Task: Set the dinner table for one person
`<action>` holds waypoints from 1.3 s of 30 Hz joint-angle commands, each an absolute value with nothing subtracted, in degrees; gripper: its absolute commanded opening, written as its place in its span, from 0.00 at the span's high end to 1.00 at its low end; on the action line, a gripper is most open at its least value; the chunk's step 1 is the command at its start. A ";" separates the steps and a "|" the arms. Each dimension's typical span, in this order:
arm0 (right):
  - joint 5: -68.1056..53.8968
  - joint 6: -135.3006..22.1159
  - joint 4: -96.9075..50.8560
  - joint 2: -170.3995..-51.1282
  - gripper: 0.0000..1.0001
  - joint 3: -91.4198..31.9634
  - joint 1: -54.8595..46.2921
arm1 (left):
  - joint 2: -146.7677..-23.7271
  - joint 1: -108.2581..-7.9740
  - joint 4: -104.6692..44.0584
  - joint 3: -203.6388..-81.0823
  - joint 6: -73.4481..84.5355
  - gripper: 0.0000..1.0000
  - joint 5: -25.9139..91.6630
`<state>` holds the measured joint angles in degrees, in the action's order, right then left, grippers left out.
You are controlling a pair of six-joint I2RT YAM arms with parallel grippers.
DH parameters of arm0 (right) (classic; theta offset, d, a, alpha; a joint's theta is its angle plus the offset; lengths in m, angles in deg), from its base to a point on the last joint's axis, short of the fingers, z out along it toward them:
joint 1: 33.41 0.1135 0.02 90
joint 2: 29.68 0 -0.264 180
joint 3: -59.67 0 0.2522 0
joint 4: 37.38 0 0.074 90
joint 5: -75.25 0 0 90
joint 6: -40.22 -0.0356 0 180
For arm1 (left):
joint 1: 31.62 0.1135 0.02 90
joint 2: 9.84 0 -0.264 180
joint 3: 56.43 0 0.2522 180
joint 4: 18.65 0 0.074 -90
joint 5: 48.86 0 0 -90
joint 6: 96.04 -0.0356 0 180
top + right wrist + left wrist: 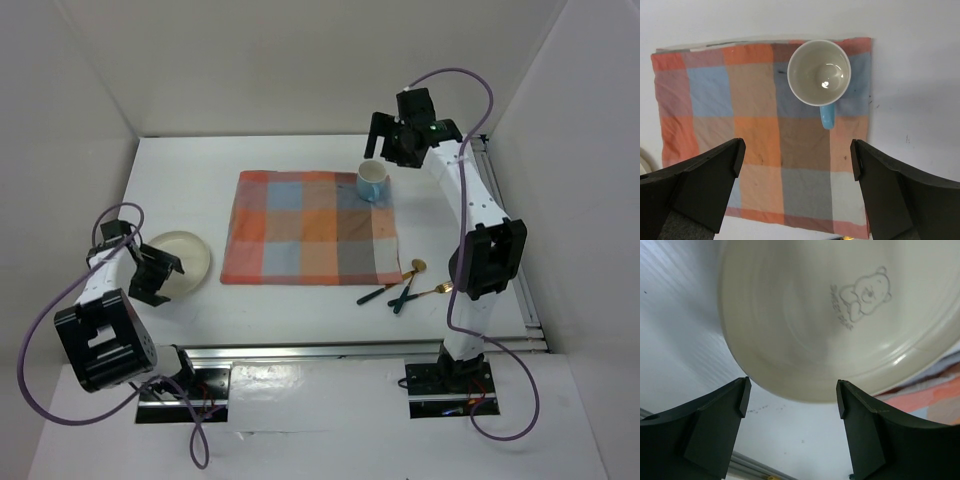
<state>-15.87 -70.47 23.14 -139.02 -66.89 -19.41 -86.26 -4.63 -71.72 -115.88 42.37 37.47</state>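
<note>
The white dinner table (180,180) carries an orange-and-blue checked mat (310,230) in its middle. A light blue mug (372,182) stands upright on the mat's far right corner. A cream plate (185,255) lies on the table left of the mat. My left gripper (158,277) is open and empty at the plate's near edge; in the left wrist view (792,395) the plate (815,315) fills the frame ahead of the jaws. My right gripper (386,148) is open and empty, raised over the mug (819,72), with the mat (755,130) below.
Gold cutlery with dark green handles (405,290) lies on the table off the mat's near right corner. A metal rail (350,350) runs along the near edge. White walls enclose the table at the back and sides.
</note>
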 commanded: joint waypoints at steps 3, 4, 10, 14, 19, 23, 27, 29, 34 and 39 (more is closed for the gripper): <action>-15.80 -70.17 21.20 -136.82 0.00 -65.54 -18.73 | -89.64 -1.65 -64.06 -112.99 44.58 0.17 36.48; -15.80 -70.17 21.20 -136.82 0.00 -64.84 -18.73 | -91.30 -1.65 -63.44 -112.30 44.59 0.19 35.96; -17.55 -69.64 21.73 -136.21 0.00 -64.84 -18.73 | -94.65 -0.50 -59.83 -111.15 46.26 0.67 33.50; -18.09 -69.64 22.26 -135.06 0.00 -64.31 -19.34 | -93.34 -0.50 -60.26 -112.99 45.56 1.00 33.49; -18.70 -69.11 22.26 -133.31 0.00 -62.47 -19.87 | -84.32 -1.65 -62.99 -119.48 42.49 1.00 30.42; -17.56 -69.11 22.26 -132.25 0.00 -57.30 -19.88 | -77.89 -4.97 -64.04 -127.20 40.90 1.00 30.49; -17.56 -69.73 21.20 -129.18 0.00 -50.09 -19.88 | -81.53 -15.93 -66.58 -137.84 37.21 1.00 32.00; -18.08 -71.04 20.59 -126.64 0.00 -44.92 -20.40 | -85.76 -20.43 -68.44 -143.54 35.10 1.00 29.89; -21.43 -75.43 20.59 -118.31 0.00 -35.23 -22.68 | -97.36 -35.88 -67.92 -149.90 33.95 1.00 28.83; -20.02 -79.92 20.59 -109.50 0.00 -25.91 -23.30 | -111.49 -44.00 -66.86 -156.22 33.95 1.00 28.04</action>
<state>-19.50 -75.78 21.92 -115.40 -28.33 -23.30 -106.66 -41.18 -65.75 -152.43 35.28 29.85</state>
